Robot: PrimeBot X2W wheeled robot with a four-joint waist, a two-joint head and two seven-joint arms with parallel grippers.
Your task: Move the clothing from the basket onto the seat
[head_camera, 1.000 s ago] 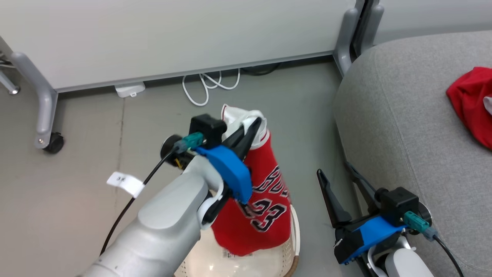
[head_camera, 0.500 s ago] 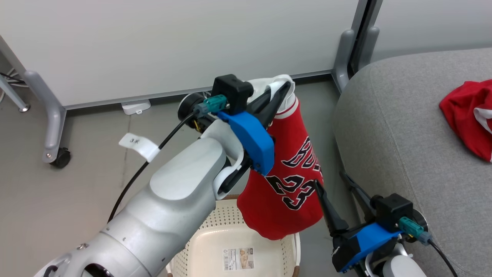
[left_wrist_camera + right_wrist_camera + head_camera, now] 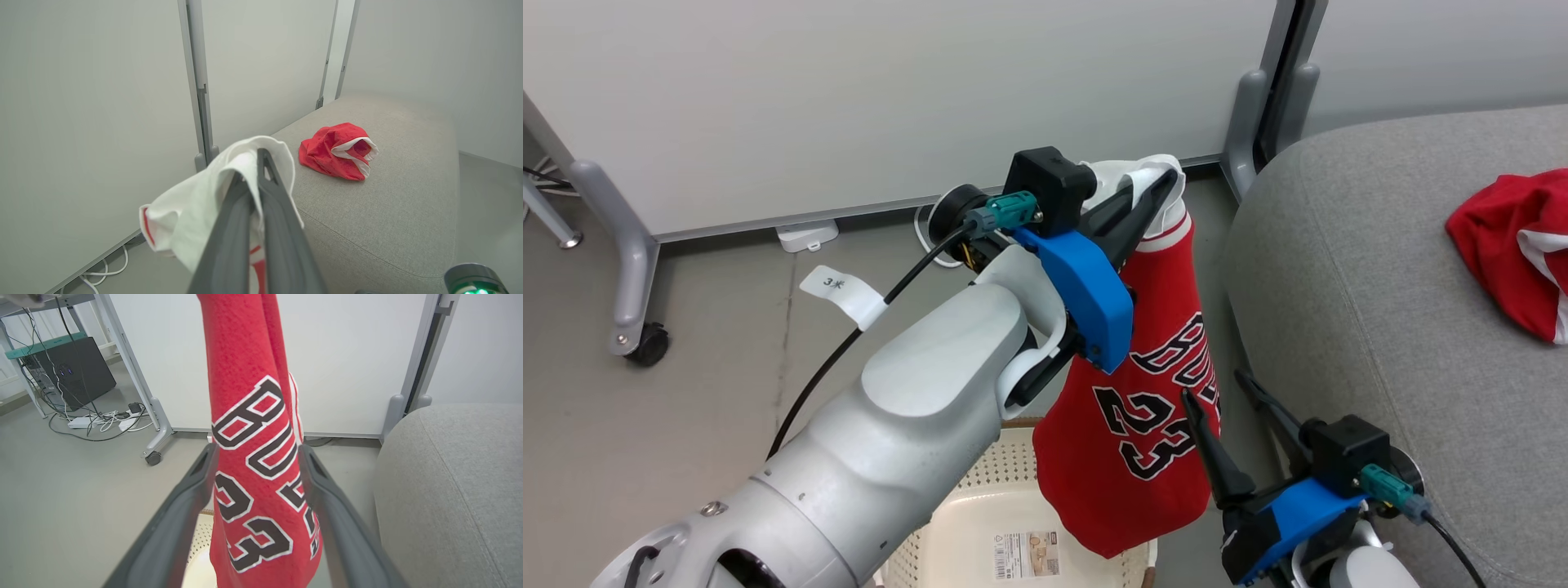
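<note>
I'm clenching the jersey (image 3: 1135, 425) collar in my left fingers (image 3: 282, 228) | right fingers (image 3: 1213, 457) hanging released | risk: hem snagging them or the seat (image 3: 1356, 269) edge, slipping loose.

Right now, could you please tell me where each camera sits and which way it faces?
Head view: on the head, facing down at basket, seat; left forearm, left gripper, right gripper show.
Left wrist view: along shut fingers clamping the number 23 jersey, toward the seat's red garment.
Right wrist view: along open fingers toward the hanging jersey.
Shared: jersey and seat.
</note>
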